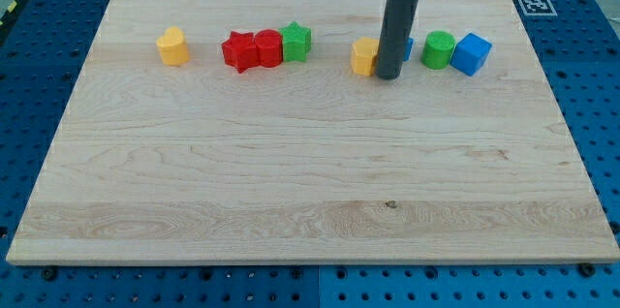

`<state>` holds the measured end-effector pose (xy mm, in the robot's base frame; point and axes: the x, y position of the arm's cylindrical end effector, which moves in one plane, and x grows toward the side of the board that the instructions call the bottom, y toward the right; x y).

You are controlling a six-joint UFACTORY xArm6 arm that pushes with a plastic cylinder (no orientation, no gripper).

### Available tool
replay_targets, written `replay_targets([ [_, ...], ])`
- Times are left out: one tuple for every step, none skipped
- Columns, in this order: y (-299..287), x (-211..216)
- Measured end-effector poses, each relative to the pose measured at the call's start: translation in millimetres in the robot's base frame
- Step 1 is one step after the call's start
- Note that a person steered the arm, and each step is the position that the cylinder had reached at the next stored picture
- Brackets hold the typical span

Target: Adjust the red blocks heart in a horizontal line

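Observation:
Two red blocks sit side by side left of centre near the view's top: a red star-like block [237, 51] and a red block [266, 48] touching its right side; their exact shapes are hard to make out. A green star block [296, 42] touches the right red one. My tip [387, 76] rests on the board right of centre, well to the right of the red blocks. It stands just right of a yellow block [364, 57] and partly hides a blue block [407, 48] behind the rod.
A yellow heart-like block [172, 46] lies at the far left of the row. A green cylinder [439, 49] and a blue cube [472, 53] lie at the right. The wooden board [310, 182] sits on a blue perforated table.

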<state>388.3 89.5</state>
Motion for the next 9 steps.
replay_targets([
  [-12.4,-5.6],
  [-19.8,-5.8],
  [-32.0,3.6],
  [-83.1,12.4],
  [-143.6,19.3],
  [-146.5,18.9],
  [-161.3,16.9],
  [-176.1,16.9],
  [-176.4,16.7],
])
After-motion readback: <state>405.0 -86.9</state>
